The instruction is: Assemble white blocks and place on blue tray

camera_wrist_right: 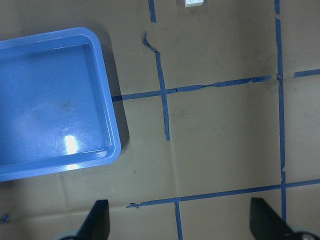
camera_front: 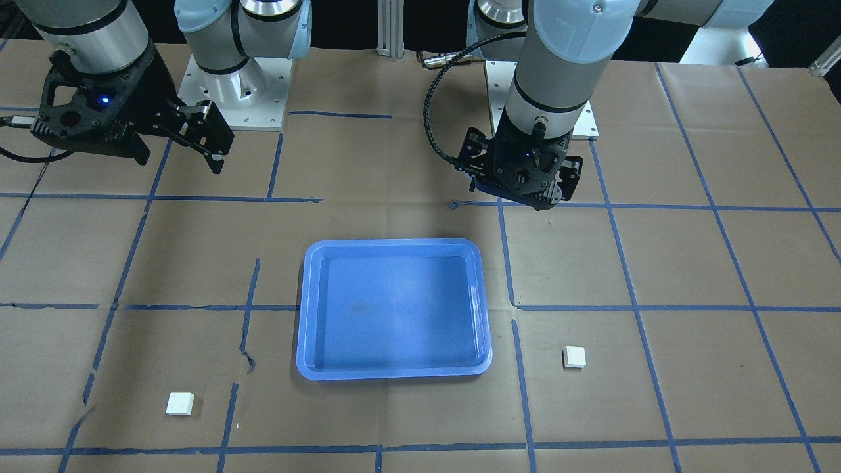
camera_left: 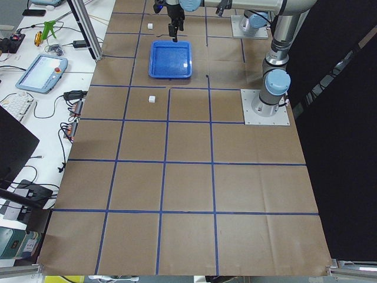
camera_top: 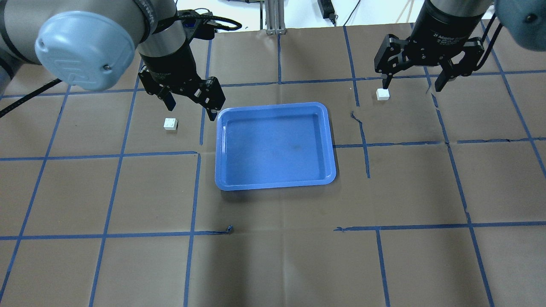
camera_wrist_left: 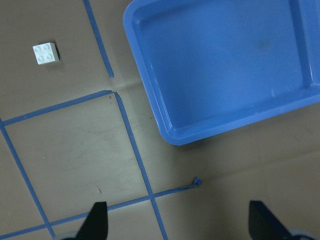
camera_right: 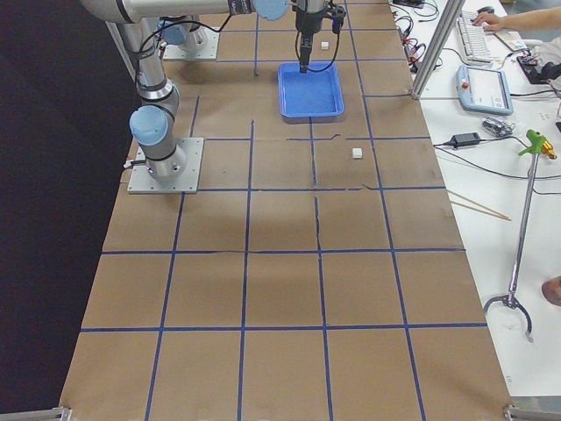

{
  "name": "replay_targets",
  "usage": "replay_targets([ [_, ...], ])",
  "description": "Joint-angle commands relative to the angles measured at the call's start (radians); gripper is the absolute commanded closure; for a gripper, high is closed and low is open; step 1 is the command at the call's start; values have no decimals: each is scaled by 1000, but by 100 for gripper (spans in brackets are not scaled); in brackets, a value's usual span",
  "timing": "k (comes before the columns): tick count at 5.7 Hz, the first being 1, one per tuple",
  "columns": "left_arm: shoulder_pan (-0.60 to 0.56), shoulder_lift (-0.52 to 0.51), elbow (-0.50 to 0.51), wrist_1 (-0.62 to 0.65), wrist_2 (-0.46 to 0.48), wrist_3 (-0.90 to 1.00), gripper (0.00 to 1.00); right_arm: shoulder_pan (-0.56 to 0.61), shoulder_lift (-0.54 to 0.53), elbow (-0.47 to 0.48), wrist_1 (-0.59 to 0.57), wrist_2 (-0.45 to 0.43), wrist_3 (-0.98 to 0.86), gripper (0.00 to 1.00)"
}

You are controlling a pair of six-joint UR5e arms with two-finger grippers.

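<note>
The blue tray (camera_top: 275, 145) lies empty in the middle of the table. One white block (camera_top: 170, 123) lies left of it, a little beyond its far left corner. My left gripper (camera_top: 190, 106) hangs open above the table between that block and the tray, holding nothing. The left wrist view shows that block (camera_wrist_left: 46, 53) studs up and the tray (camera_wrist_left: 225, 75). The other white block (camera_top: 382, 94) lies far right of the tray. My right gripper (camera_top: 411, 84) is open and empty, raised just right of it. Only that block's edge (camera_wrist_right: 193, 2) shows in the right wrist view.
Brown paper with a blue tape grid (camera_top: 196, 192) covers the table. The arms' white base plates (camera_front: 236, 98) sit at the robot's side. An aluminium post (camera_top: 273, 17) stands at the far edge. A bench with a pendant (camera_left: 41, 71) and cables runs along the table's far side.
</note>
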Motion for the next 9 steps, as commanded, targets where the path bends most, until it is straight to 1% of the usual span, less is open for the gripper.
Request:
replay_targets([
  [1, 78, -50, -13, 69, -12, 7, 1, -2, 0, -4, -5, -3, -42, 0],
  [2, 113, -75, -47, 74, -3, 10, 1, -2, 0, -12, -10, -1, -179, 0],
  [3, 168, -137, -53, 150, 2, 10, 1, -2, 2, -12, -22, -1, -340, 0],
  [4, 187, -206, -29, 216, 2, 10, 1, -2, 6, -7, -31, -15, -427, 0],
  [5, 201, -260, -30, 343, 8, 10, 1, -2, 11, -15, -63, -10, -506, 0],
  [6, 240, -335, -18, 402, 10, 65, 1, -2, 13, -9, -80, -12, -662, 0],
  [7, 265, -389, -21, 475, 7, 103, 1, -5, 14, -1, -86, -6, -834, 0],
  [8, 265, -434, -15, 526, 11, 115, 1, -9, 48, -1, -155, -4, -1118, 0],
  [9, 265, -469, -29, 528, 11, 113, 1, -12, 89, -16, -195, -1, -1362, 0],
])
